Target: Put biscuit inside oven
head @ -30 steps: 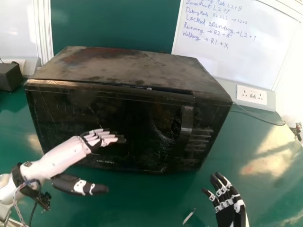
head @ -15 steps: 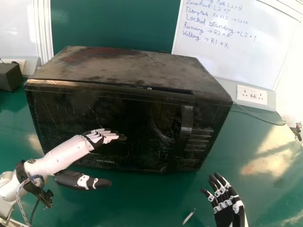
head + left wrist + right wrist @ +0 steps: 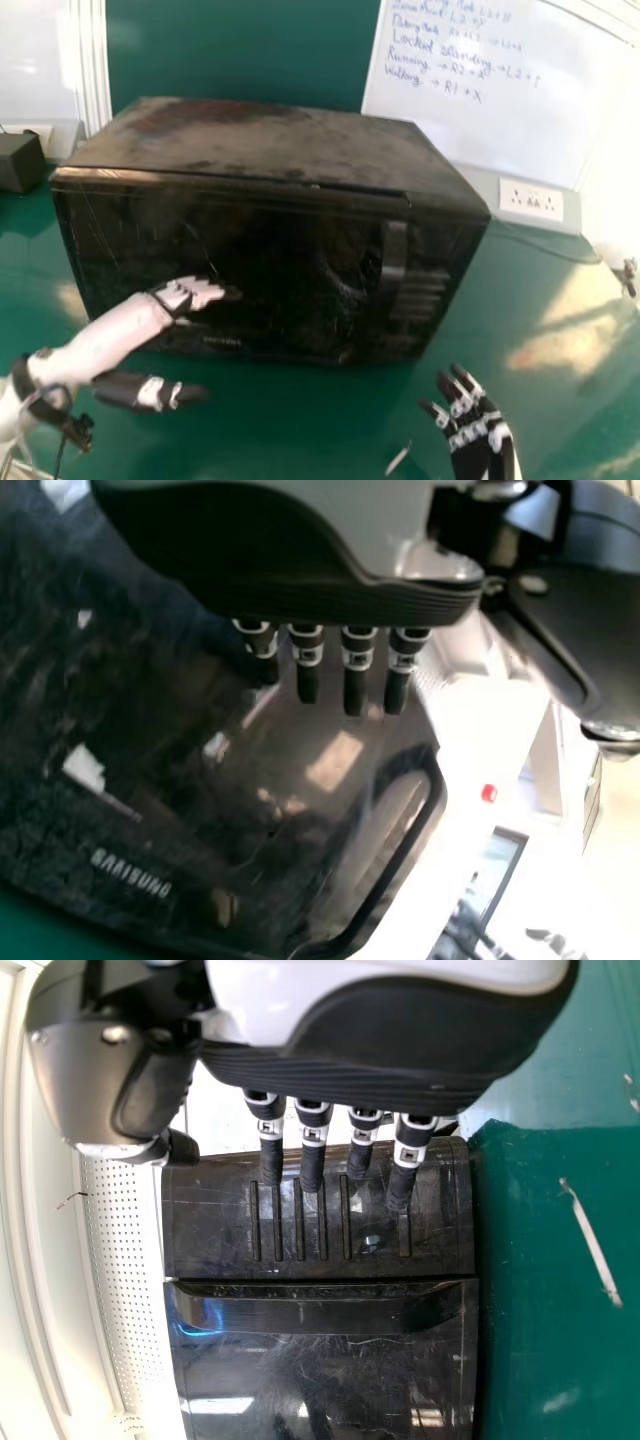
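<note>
The black oven point(image 3: 270, 135) stands on the green table, its door point(image 3: 130, 235) looking closed, with an upright handle point(image 3: 395, 250) toward the right. My left hand point(image 3: 188, 293) is open before the left part of the door, fingers straight and thumb lower. In the left wrist view, the left hand point(image 3: 355, 670) has its fingers extended over the glossy oven front point(image 3: 190, 810). At the table's near right, my right hand point(image 3: 470, 425) is open and apart from the oven. The right wrist view shows the right hand point(image 3: 312, 1150) with the oven's handle point(image 3: 320, 1310) beyond its fingers.
A thin white strip point(image 3: 398, 458) lies on the table point(image 3: 300, 420) left of my right hand. A dark box point(image 3: 20, 162) sits at the far left. Behind the oven are a whiteboard point(image 3: 490, 130) and, at the right, a socket panel point(image 3: 532, 200) with a cable.
My left hand has moved to the left along the oven front, its fingers still straight. The right hand has shifted slightly left. The oven has not moved.
</note>
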Tool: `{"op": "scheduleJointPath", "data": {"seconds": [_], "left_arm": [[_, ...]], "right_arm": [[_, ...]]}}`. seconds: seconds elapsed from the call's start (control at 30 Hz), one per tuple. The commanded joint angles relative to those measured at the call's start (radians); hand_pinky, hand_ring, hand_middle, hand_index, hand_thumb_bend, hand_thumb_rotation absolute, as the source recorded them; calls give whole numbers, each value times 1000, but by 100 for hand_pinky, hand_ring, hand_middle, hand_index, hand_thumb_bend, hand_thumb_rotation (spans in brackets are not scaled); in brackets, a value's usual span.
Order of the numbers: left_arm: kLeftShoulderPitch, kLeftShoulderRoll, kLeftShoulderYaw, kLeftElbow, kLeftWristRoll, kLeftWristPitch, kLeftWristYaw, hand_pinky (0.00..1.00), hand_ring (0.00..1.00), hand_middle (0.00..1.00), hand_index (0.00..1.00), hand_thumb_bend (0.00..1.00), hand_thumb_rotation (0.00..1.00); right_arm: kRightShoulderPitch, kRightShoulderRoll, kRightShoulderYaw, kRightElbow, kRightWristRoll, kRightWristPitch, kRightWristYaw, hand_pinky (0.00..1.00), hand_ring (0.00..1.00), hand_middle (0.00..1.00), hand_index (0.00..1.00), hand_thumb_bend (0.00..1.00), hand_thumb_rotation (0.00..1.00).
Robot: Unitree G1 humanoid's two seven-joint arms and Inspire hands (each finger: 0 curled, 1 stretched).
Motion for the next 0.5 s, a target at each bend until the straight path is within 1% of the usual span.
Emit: {"op": "scheduleJointPath", "data": {"seconds": [0.0, 0.1, 0.17, 0.2, 0.23, 0.3, 0.33, 0.37, 0.4, 0.43, 0.47], "left_arm": [[58, -17, 39, -51, -19, -35, 31, 100, 100, 99, 96, 65, 93], [151, -63, 81, -122, -38, -55, 70, 100, 100, 99, 96, 66, 92], [208, -96, 110, -152, -41, -88, 96, 100, 100, 99, 96, 65, 92], [239, -116, 122, -172, -49, -98, 109, 100, 100, 99, 96, 64, 93], [275, -137, 128, -202, -67, -95, 120, 100, 100, 99, 96, 64, 93], [357, -183, 114, -265, -149, -84, 136, 100, 100, 99, 96, 64, 93], [396, -204, 105, -290, -189, -88, 140, 100, 100, 99, 96, 64, 93], [430, -227, 100, -307, -219, -103, 145, 100, 100, 99, 96, 64, 93], [466, -250, 95, -325, -246, -116, 149, 100, 100, 99, 96, 64, 93], [506, -271, 90, -343, -272, -127, 151, 100, 100, 99, 96, 65, 92], [546, -288, 84, -356, -298, -141, 149, 99, 100, 99, 95, 65, 92]], "right_arm": [[6, 2, -1, 3, 1, -13, -3, 81, 83, 89, 90, 45, 74], [9, 0, -2, -6, 3, -7, -8, 78, 80, 85, 85, 45, 76], [10, -2, 0, -13, 4, -7, -8, 72, 76, 81, 82, 46, 79], [11, -3, 0, -14, 5, -7, -7, 68, 74, 78, 81, 47, 82], [11, -4, 0, -15, 6, -7, -6, 66, 73, 77, 79, 46, 81], [11, -5, -1, -9, 11, -7, -1, 64, 72, 75, 76, 44, 77], [12, -4, -1, -7, 12, -8, 0, 64, 72, 75, 75, 41, 75], [13, -3, 0, -8, 12, -8, -2, 62, 72, 75, 74, 40, 75], [15, -1, 0, -11, 12, -4, -6, 59, 72, 74, 72, 38, 78], [15, -1, 0, -11, 11, -4, -8, 58, 72, 74, 72, 39, 82], [14, -1, 1, -8, 9, -8, -5, 57, 72, 74, 72, 43, 88]]}}
